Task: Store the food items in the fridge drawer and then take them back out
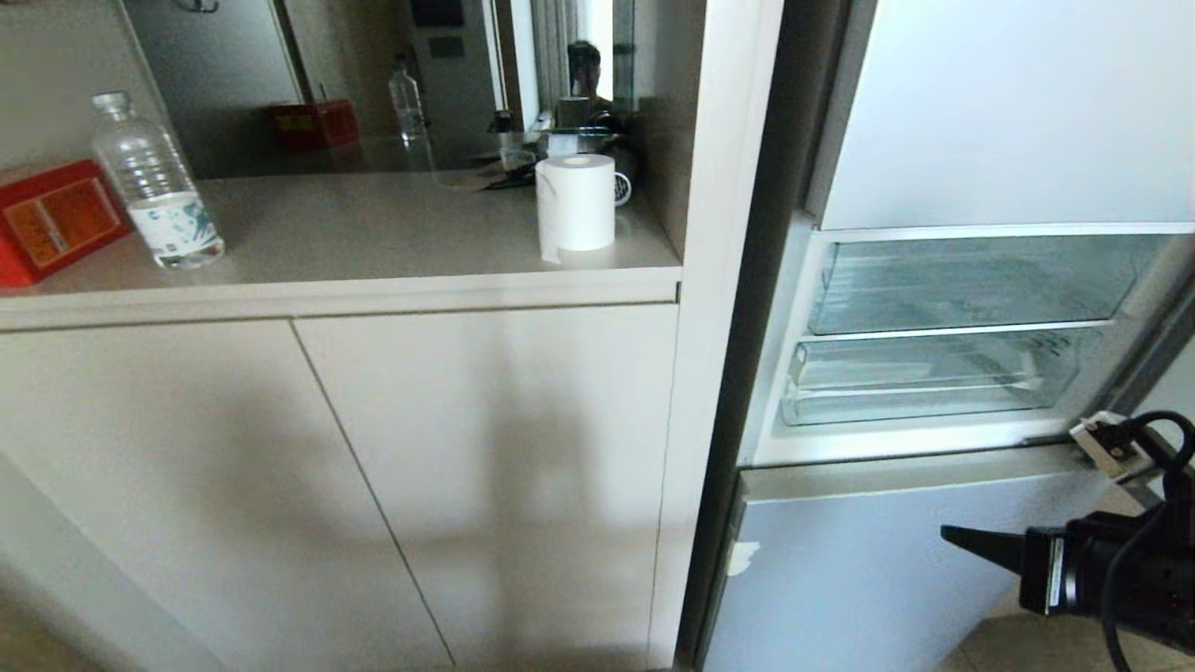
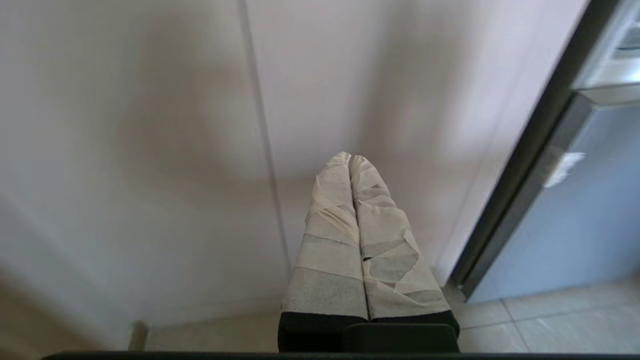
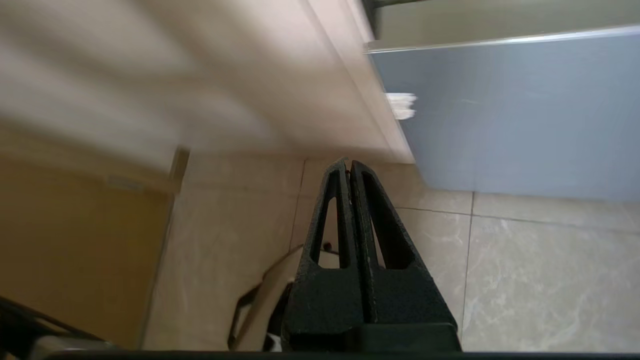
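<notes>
On the far left edge of the tabletop (image 1: 373,233) you see a red box (image 1: 51,219), and just beside it a clear water bottle (image 1: 154,182) stands upright. Further right, near the front edge and close to the right end of the tabletop, a white paper roll (image 1: 576,210) stands upright, with a mug (image 1: 623,189) partly hidden behind it. Below the tabletop are two closed cabinet doors (image 1: 373,485).

Your left gripper (image 2: 351,159) is parked in front of these cabinet doors; its jaws, wrapped in pale tape, are pressed together and hold nothing.

To the right of the cabinet, the fridge (image 1: 934,280) is open at its middle part. Inside you see two clear plastic bins, one above the other; the lower one (image 1: 934,383) is probably the fridge drawer, but you cannot tell this for sure. Both look without food, and the red fruit is not visible in any view. The grey lower door (image 1: 868,560) is closed and carries a small white tape scrap (image 1: 742,557) near its left edge.

Your right gripper (image 1: 948,534) is at the lower right, in front of this grey door, pointing to the left. Its black jaws are fully closed and hold nothing.
</notes>
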